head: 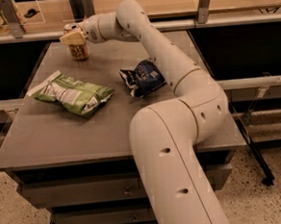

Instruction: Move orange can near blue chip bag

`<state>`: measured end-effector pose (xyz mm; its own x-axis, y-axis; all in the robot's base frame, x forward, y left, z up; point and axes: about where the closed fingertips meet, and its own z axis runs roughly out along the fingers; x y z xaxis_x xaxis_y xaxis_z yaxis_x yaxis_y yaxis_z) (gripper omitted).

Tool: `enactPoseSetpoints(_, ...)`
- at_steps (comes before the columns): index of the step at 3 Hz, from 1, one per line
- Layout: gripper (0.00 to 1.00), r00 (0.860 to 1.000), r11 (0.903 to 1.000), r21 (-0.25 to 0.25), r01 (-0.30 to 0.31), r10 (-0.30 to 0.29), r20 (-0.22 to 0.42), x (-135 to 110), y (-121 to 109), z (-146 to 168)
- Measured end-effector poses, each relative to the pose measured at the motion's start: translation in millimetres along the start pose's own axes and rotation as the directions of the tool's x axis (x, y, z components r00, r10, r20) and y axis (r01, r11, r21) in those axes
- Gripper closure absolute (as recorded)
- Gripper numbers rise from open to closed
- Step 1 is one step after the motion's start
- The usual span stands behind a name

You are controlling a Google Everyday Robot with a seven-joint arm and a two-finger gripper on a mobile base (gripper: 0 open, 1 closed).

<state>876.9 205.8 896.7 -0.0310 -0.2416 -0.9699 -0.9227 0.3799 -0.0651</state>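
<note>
The orange can (79,50) stands upright at the far left corner of the grey table (108,130). My gripper (73,37) is at the can's upper part, with its tan tip overlapping the can just below the silver rim. The blue chip bag (143,77) lies wrinkled near the middle of the table, well to the right of and nearer than the can. My white arm reaches from the front right, over the table, past the blue bag to the can.
A larger green-and-white chip bag (71,93) lies on the left half of the table, in front of the can. A counter rail with metal posts (205,3) runs behind the table. The table's front edge has drawers below it.
</note>
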Motion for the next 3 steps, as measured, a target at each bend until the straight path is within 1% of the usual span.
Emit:
enactPoseSetpoints(1, 0.65, 1.000, 0.9996, -0.027, 0.007, -0.007, 0.019, 0.9, -0.2, -0.4)
enactPoseSetpoints(2, 0.89, 0.999, 0.9979, -0.065, 0.008, -0.004, 0.054, -2.6, 0.2, -13.6)
enactPoseSetpoints(3, 1.00, 0.997, 0.9921, -0.124, 0.016, -0.006, 0.077, -7.0, 7.9, -31.9)
